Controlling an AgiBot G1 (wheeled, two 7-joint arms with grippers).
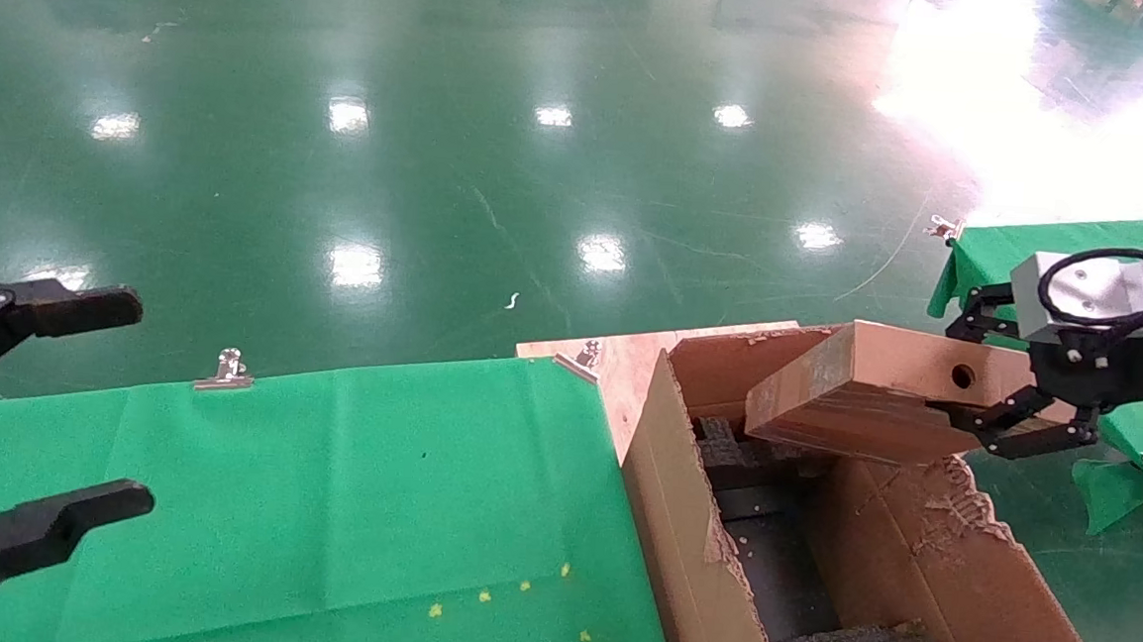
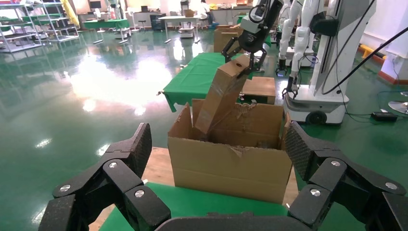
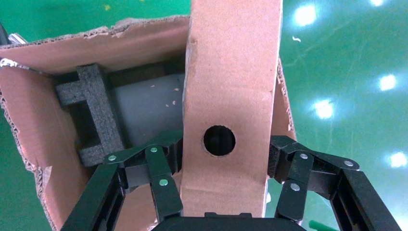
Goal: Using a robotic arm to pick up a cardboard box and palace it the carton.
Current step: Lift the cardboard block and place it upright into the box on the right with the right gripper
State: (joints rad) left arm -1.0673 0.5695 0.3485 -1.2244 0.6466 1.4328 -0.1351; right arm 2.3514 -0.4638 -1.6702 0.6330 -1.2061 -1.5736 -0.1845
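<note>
The cardboard box [image 1: 865,394] is brown with a round hole. My right gripper [image 1: 965,370] is shut on its end and holds it tilted, with the lower end dipping into the far end of the carton [image 1: 678,526]. In the right wrist view the fingers [image 3: 166,159] clamp both sides of the box [image 3: 231,72] over the carton [image 3: 29,110], with black foam [image 3: 94,110] inside. The left wrist view shows the box [image 2: 223,96] leaning into the carton [image 2: 231,166], held by my right arm [image 2: 255,24]. My left gripper [image 1: 142,404] is open and empty above the green cloth.
A green cloth table [image 1: 323,485] with metal clips [image 1: 228,370] adjoins the carton's left wall. A wooden board [image 1: 618,364] lies under the carton. A second green table [image 1: 1033,240] stands at the right. Other robots and stands [image 2: 312,57] are behind.
</note>
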